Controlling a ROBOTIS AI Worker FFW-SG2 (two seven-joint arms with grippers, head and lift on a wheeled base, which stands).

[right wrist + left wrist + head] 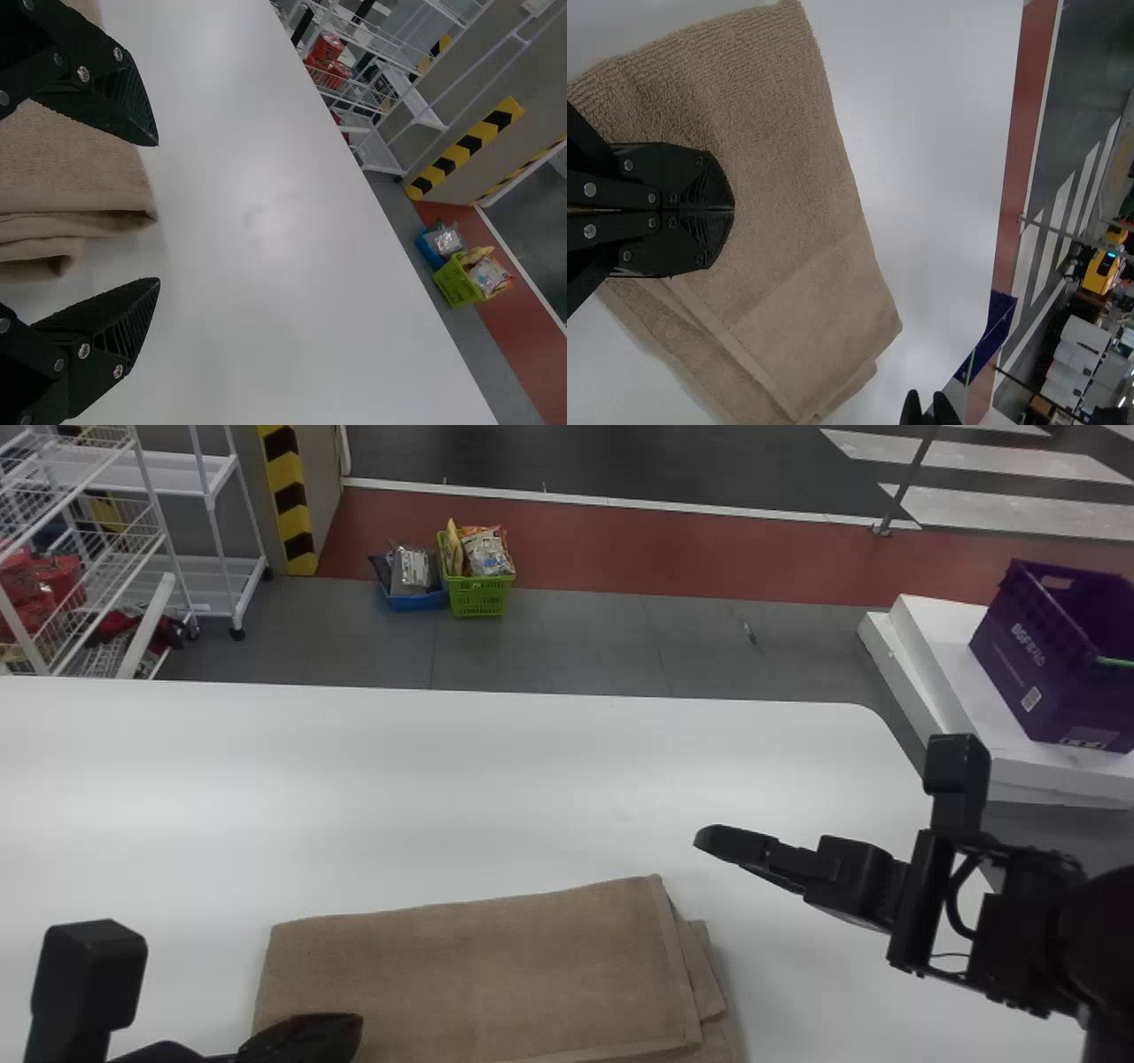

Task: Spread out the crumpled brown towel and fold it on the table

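1. Left claw [353, 1025] is hovering over the brown towel [478, 965]; its wrist view is showing closed tips.
2. Towel is lying folded on the desk [443, 779], right wrist view revealing layers.
3. Right claw [707, 839] is hovering right of the towel, its wrist view showing it wide.

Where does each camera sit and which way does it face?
Head view: robot's head, looking forward and down at the table; left gripper and right gripper show.
Left wrist view: left wrist, looking past its closed fingers over the towel.
Right wrist view: right wrist, looking between its parted fingers across the table.
Head and right wrist views share the green basket.
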